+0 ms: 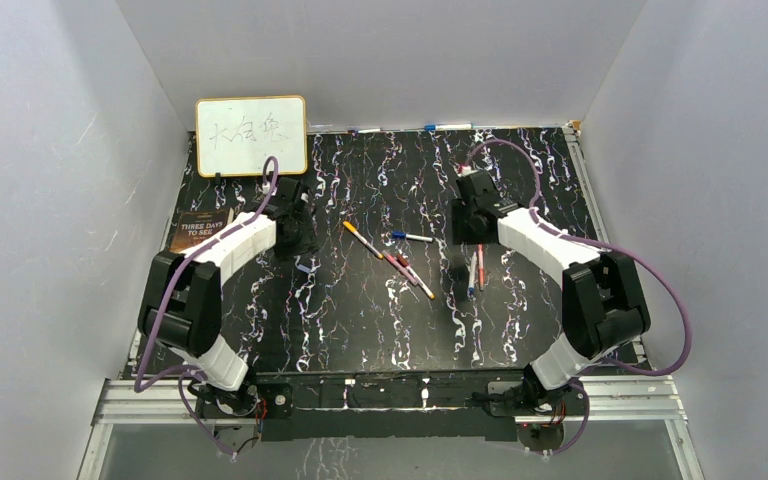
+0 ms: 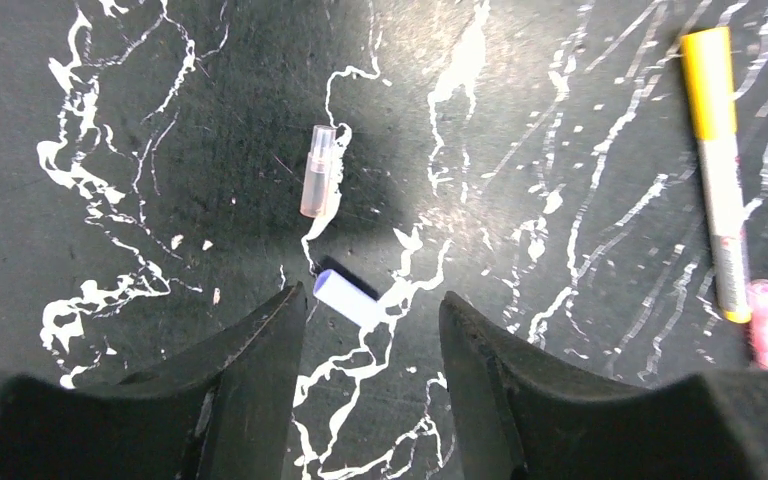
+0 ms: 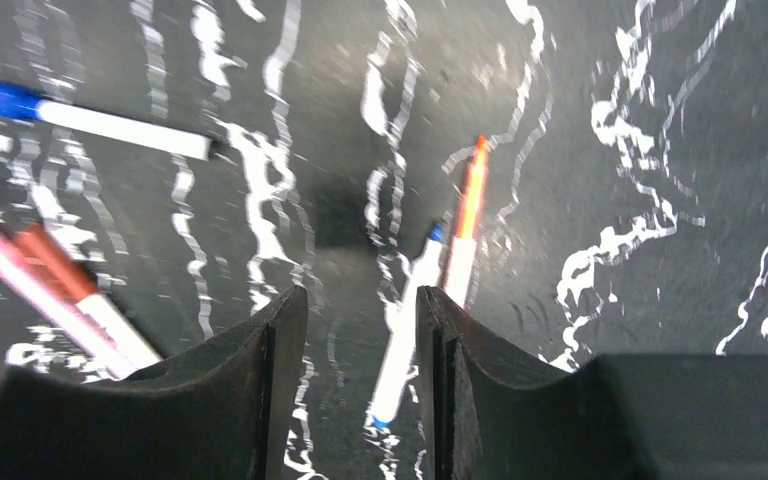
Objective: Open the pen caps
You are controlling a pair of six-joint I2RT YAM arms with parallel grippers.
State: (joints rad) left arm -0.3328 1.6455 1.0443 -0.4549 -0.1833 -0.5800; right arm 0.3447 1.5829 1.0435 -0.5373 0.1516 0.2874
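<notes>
Both claws hang spread over the black marbled table (image 1: 360, 330). At lower centre, the left gripper (image 2: 372, 305) brackets a loose purple cap (image 2: 346, 298), with a clear cap (image 2: 318, 172) just above. A yellow cap (image 2: 706, 80) at upper right seemingly remains on. The right gripper (image 3: 360, 300) holds nothing above a blue-tipped pen (image 3: 405, 320). No container is visible.

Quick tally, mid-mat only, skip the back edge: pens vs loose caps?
Pens: 6
Loose caps: 2
Total: 8
</notes>
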